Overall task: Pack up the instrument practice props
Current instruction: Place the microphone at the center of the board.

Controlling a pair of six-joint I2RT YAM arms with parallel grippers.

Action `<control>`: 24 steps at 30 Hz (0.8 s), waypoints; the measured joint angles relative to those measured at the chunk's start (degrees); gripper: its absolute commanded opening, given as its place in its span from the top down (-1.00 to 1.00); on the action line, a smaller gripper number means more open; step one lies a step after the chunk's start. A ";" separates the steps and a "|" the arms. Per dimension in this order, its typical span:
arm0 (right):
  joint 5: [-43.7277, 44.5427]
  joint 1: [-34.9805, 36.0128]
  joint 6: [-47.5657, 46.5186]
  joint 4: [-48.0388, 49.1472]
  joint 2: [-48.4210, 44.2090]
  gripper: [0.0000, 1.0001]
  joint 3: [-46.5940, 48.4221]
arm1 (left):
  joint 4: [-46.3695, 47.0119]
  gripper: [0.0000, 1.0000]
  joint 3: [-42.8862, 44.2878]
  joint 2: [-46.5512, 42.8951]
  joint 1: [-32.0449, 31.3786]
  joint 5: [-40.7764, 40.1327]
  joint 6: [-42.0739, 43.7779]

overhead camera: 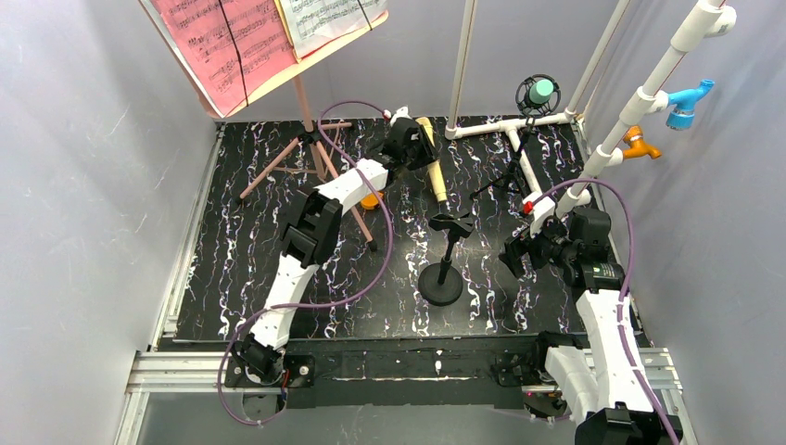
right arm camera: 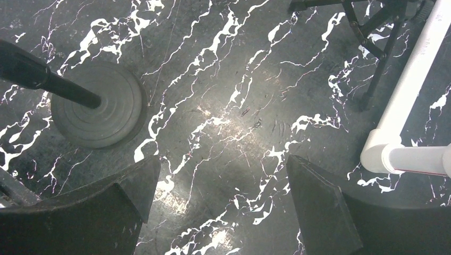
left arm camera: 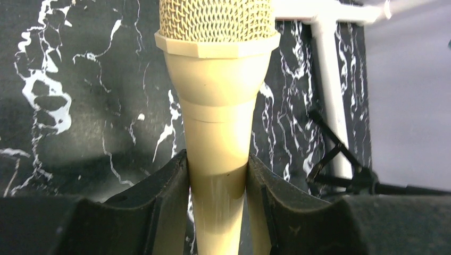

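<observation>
**Left pincer** (left arm camera: 218,204): closed on the tapered handle of the beige microphone (left arm camera: 218,106). Both fingers (left arm camera: 159,202) press against the handle, and the mesh head projects beyond them. In the top view this microphone (overhead camera: 433,167) sits at the far middle of the table (overhead camera: 222,278), between the pink tripod legs (overhead camera: 310,148) and the white pipe frame (overhead camera: 519,125). Whether it rests on the table cannot be determined.

**Right pincer** (right arm camera: 223,166): jaws spread wide, holding nothing. It hangs over bare table, with the round-base stand (right arm camera: 98,111) on one side and a white pipe on the other.

**Far edge:** the teal microphone (overhead camera: 540,91) stands near the frame. The music board (overhead camera: 264,79) carries a pink sheet (overhead camera: 222,42) and a white sheet (overhead camera: 324,14) above the far-left corner.
</observation>
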 measured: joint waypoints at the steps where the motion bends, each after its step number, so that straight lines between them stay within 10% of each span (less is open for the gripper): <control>1: -0.15 -0.02 -0.09 -0.09 0.11 -0.97 0.00 | 0.09 1.00 1.36 1.09 0.02 -0.52 -1.14; 4: -0.39 -0.31 -0.20 -0.17 0.42 -0.97 0.00 | 0.22 1.00 5.29 4.37 0.22 -1.73 -5.07; 17: -0.85 -1.53 -0.74 -0.44 0.90 -0.97 0.00 | 0.35 -0.51 10.47 11.93 1.90 -2.08 -16.92; 24: -1.55 -2.19 -1.49 -0.46 0.76 -0.97 0.00 | 1.31 -0.66 -2.05 3.08 1.84 -0.92 -16.39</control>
